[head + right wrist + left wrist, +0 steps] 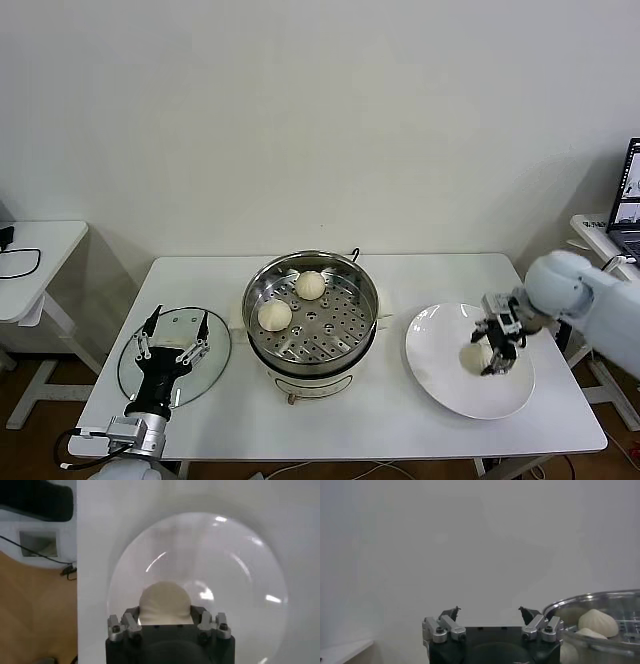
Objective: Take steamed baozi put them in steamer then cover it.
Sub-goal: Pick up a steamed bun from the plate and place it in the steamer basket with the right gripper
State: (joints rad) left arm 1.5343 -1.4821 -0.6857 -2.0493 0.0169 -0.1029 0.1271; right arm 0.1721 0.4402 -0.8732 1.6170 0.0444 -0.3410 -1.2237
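The steamer [345, 345] stands mid-table with two steamed baozi [310, 285] [274, 315] on its perforated tray. My right gripper [486, 354] is over the white plate [440, 370], open at a third baozi [473, 357]. In the right wrist view that baozi [165, 597] sits between the jaws of the gripper [165, 613]. A fourth baozi is not in view. My left gripper [172, 336] is open and empty well above the cover [215, 362], the glass lid lying flat left of the steamer. The left wrist view shows the left gripper [490, 612] with the steamer rim [600, 599] and the baozi [598, 622] beyond.
A small white side table [40, 250] with a cable stands at far left. A laptop [628, 200] sits on another table at far right. The plate [235, 555] lies near the table's right front edge.
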